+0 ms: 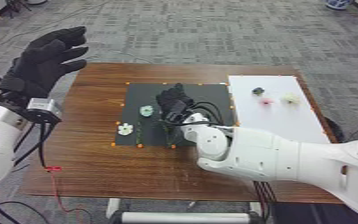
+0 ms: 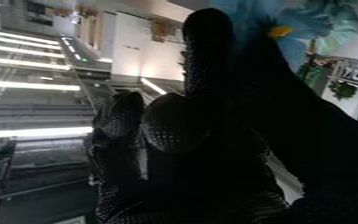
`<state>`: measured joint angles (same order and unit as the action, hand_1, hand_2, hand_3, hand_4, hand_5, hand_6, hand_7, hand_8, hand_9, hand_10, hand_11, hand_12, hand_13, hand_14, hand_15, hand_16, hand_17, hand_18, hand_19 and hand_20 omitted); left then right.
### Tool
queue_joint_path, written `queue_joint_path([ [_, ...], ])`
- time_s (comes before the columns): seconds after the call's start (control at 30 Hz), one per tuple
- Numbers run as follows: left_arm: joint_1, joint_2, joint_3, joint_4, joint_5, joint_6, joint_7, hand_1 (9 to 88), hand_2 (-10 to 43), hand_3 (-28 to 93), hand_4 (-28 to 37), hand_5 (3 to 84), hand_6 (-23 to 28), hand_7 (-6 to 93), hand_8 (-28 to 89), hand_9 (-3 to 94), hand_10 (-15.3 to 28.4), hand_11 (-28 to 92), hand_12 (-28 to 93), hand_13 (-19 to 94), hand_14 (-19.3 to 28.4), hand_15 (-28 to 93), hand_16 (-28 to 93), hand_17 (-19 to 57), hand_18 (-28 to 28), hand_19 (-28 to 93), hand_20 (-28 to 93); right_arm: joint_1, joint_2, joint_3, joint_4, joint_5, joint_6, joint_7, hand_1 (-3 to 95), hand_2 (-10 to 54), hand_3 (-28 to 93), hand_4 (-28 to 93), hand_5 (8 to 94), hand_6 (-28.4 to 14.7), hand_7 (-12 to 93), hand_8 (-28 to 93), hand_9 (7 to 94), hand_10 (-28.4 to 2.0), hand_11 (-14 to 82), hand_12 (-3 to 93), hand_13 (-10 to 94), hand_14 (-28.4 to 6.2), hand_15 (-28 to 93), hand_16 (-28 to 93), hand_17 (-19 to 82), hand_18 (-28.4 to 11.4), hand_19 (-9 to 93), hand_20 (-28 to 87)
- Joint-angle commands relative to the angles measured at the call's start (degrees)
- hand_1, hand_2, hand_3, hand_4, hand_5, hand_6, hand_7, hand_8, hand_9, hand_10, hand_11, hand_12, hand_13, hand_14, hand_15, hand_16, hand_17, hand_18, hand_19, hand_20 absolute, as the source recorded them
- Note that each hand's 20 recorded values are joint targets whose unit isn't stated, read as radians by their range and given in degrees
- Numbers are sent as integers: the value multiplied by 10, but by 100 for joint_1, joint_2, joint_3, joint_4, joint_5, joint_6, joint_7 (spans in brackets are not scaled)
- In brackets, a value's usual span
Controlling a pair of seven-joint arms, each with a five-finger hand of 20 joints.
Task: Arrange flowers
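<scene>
While the brown wooden surface point(image 1: 91, 165) takes up most of the space, the big white right arm point(image 1: 264, 154) leans in over it, bound for the black mat point(image 1: 215, 92) in the middle. Beside that, on the robot's right, lies the white board point(image 1: 286, 122). No vase or pot in play here: the mat and the board do the carrying, and everything lies flat on them!

Up on the other side, the left robot hand point(image 1: 40, 65) hangs raised beyond the surface's edge, fingers loose, released, nothing in its grasp. The right robot hand point(image 1: 173, 98) is down over the mat, and it looks to have a blue flower point(image 2: 290, 45) pinched between finger and thumb.

So, the score: about halfway, I'd judge. On the mat we have a pale blue flower point(image 1: 146, 111) at the head of a green stem point(image 1: 139, 133), and a white flower point(image 1: 125, 129) just beside it. The blue one is probably next to be settled. Left to go, three smaller heads on the board: a cream flower point(image 1: 290, 99), a pink flower point(image 1: 267, 101) and a dark flower point(image 1: 258, 91).
</scene>
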<state>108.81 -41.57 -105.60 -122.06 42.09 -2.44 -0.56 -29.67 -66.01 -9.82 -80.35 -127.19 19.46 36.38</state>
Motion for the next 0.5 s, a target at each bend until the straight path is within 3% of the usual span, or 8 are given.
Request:
queue_joint_path([
  [0.03, 39, -32, -64, -22, -11, -10, -19, 249, -41, 718, -257, 255, 26, 216, -98, 170, 109, 188, 171, 51, 140, 430, -57, -144, 208, 406, 92, -101, 14, 307, 66, -156, -242, -135, 412, -95, 872, -276, 677, 46, 425, -53, 805, -22, 150, 481, 683, -42, 801, 317, 291, -204, 821, 564],
  [0.2, 36, -37, -62, -23, -5, 12, -15, 249, -40, 717, -257, 255, 25, 215, -98, 170, 108, 189, 170, 51, 139, 429, -58, -143, 208, 406, 92, -113, 63, 381, -37, -147, -287, -222, 402, -95, 855, -280, 664, 40, 425, -53, 790, -23, 152, 479, 674, -46, 803, 314, 284, -205, 817, 566],
  [0.5, 41, -35, -70, -30, -12, 45, 9, 247, -42, 719, -257, 253, 23, 214, -97, 170, 105, 188, 169, 53, 137, 427, -58, -142, 207, 410, 92, -57, 74, 401, -286, -78, -934, -134, 380, -95, 866, -282, 642, 37, 396, -45, 748, -35, 175, 452, 650, -54, 810, 309, 265, -211, 807, 573],
])
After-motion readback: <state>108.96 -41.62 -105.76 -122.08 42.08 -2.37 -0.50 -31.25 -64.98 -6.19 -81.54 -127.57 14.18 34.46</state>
